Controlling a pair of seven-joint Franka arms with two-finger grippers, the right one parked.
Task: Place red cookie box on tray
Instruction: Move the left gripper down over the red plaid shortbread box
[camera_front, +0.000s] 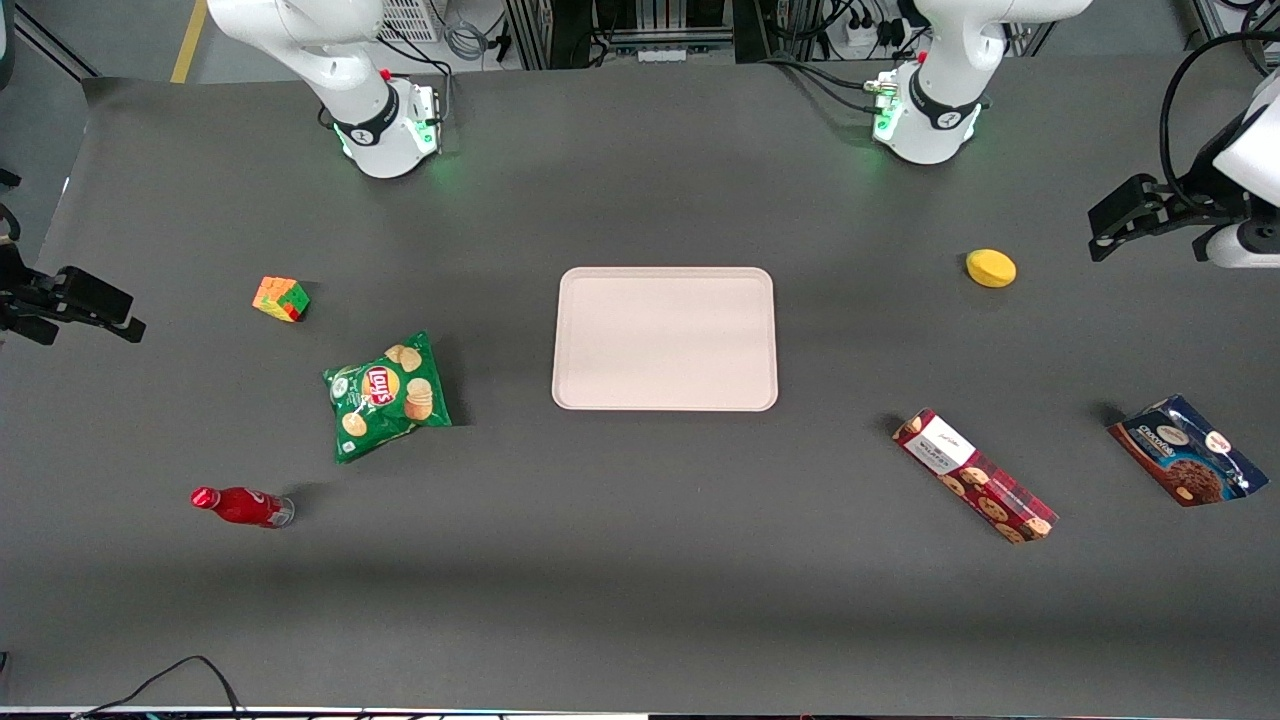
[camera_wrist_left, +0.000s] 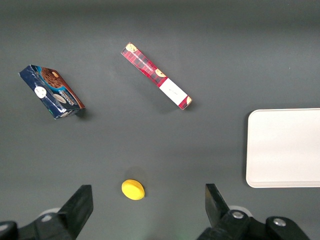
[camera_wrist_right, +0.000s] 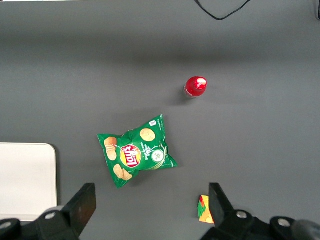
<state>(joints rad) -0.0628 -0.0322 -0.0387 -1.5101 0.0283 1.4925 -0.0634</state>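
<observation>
The red cookie box (camera_front: 975, 476) (camera_wrist_left: 156, 76), a long plaid carton with a white label, lies flat on the table toward the working arm's end, nearer the front camera than the tray. The pale pink tray (camera_front: 665, 338) (camera_wrist_left: 285, 147) sits mid-table with nothing on it. My gripper (camera_front: 1100, 232) (camera_wrist_left: 148, 200) hovers high over the working arm's end of the table, above a yellow disc and well away from the box. Its fingers (camera_wrist_left: 82, 202) stand wide open with nothing between them.
A yellow disc (camera_front: 991, 268) (camera_wrist_left: 133, 189) lies below the gripper. A blue cookie carton (camera_front: 1186, 450) (camera_wrist_left: 51, 91) lies beside the box. Toward the parked arm's end are a green chips bag (camera_front: 387, 395), a red bottle (camera_front: 241, 506) and a colour cube (camera_front: 281, 298).
</observation>
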